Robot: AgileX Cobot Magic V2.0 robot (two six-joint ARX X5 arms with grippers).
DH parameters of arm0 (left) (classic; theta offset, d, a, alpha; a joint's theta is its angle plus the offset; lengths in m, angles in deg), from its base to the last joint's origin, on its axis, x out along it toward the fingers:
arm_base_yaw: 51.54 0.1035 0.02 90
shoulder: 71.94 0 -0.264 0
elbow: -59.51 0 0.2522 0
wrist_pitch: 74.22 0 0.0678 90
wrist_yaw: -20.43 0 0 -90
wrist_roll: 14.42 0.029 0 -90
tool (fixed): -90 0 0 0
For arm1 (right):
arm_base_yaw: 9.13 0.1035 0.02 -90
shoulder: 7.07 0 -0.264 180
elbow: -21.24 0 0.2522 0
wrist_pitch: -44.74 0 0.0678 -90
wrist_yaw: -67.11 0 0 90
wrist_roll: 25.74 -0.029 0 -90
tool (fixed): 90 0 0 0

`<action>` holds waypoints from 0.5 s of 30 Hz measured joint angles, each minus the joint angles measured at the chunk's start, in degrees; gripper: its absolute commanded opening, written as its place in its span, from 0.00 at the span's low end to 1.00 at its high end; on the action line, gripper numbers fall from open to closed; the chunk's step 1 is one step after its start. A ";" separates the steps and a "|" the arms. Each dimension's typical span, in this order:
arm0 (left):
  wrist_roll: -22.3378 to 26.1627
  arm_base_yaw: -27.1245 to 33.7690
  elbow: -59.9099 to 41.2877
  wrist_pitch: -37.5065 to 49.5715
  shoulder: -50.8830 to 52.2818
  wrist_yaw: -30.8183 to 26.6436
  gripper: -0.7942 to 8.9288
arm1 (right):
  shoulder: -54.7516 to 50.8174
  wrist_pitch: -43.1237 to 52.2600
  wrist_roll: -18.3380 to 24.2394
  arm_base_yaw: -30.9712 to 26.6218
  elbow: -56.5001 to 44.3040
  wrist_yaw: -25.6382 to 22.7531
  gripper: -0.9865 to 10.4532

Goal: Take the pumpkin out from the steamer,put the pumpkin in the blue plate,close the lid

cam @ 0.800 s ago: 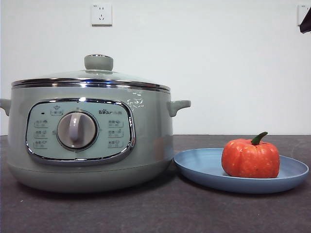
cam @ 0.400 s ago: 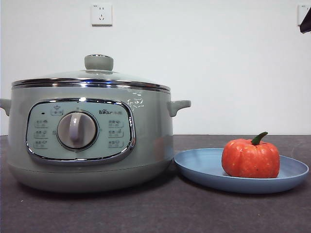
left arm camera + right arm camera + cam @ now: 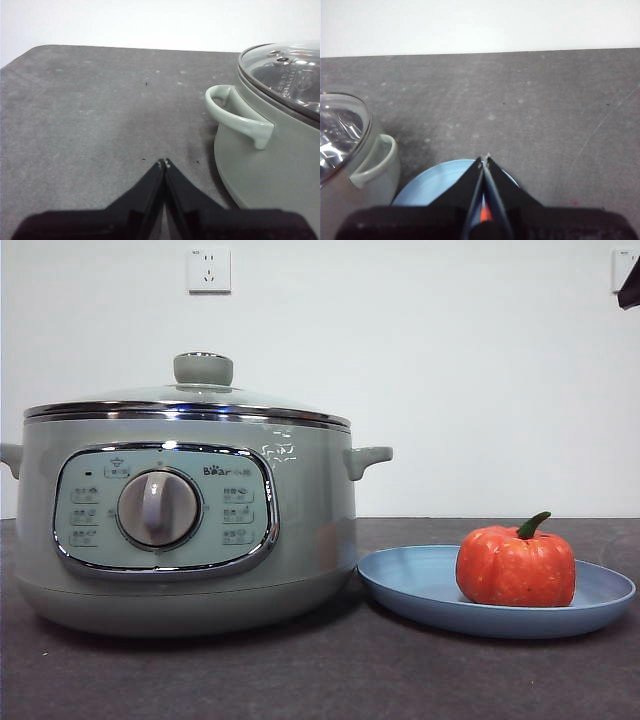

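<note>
On the dark table (image 3: 330, 680), toward its right edge, the pumpkin (image 3: 515, 567) sits in the blue plate (image 3: 420, 585) — just beside the steamer (image 3: 180, 530), whose lid (image 3: 190, 400) is on. Above the plate the right gripper (image 3: 485, 158) hangs, jaws together; the left gripper (image 3: 163, 162) — jaws pressed together too — hangs beside the steamer's handle.

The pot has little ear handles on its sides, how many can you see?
2. One side handle sticks out toward the blue plate; the other pokes out on the steamer's far side, cut off by the picture's edge. The lid's knob isn't counted.
</note>
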 measured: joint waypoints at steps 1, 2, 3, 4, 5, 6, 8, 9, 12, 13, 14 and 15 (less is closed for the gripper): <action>0.00 0.00 0.00 -0.02 0.00 0.00 0.08 | -0.68 -0.94 0.24 -0.59 0.00 0.13 0.09; 0.00 0.00 0.00 -0.02 0.00 0.00 0.08 | -1.55 -1.62 0.68 -1.33 -0.04 0.39 0.09; 0.00 0.00 0.00 0.00 0.00 -0.02 0.08 | -2.56 -1.77 1.07 -2.47 -0.20 0.70 0.09; 0.00 0.00 0.00 -0.02 0.00 0.00 0.08 | -3.78 -1.73 1.53 -4.39 -0.50 1.53 0.09; 0.00 0.00 0.00 -0.02 0.00 0.00 0.08 | -4.83 -1.57 1.77 -6.14 -0.92 2.84 0.09; 0.00 0.00 0.00 -0.02 0.00 0.00 0.08 | -6.14 -1.18 2.16 -8.44 -1.79 5.03 0.09; 0.00 0.00 0.00 -0.02 0.00 0.00 0.08 | -8.85 0.07 2.56 -13.35 -4.35 10.91 0.09; 0.00 0.00 0.00 0.00 0.00 0.00 0.08 | -10.29 1.09 2.73 -16.09 -6.16 14.45 0.09; 0.00 0.00 0.00 0.00 0.00 0.00 0.08 | -15.04 3.80 2.97 -22.99 -12.66 22.40 0.09; 0.00 0.00 0.00 -0.02 0.00 0.00 0.08 | -16.70 4.50 2.97 -24.92 -14.91 24.02 0.09; 0.00 0.00 0.00 -0.02 0.00 -0.02 0.08 | -18.12 5.22 2.97 -26.12 -16.79 25.00 0.09; 0.00 0.00 0.00 0.00 0.00 0.00 0.08 | -19.65 6.05 2.99 -27.02 -18.75 25.73 0.09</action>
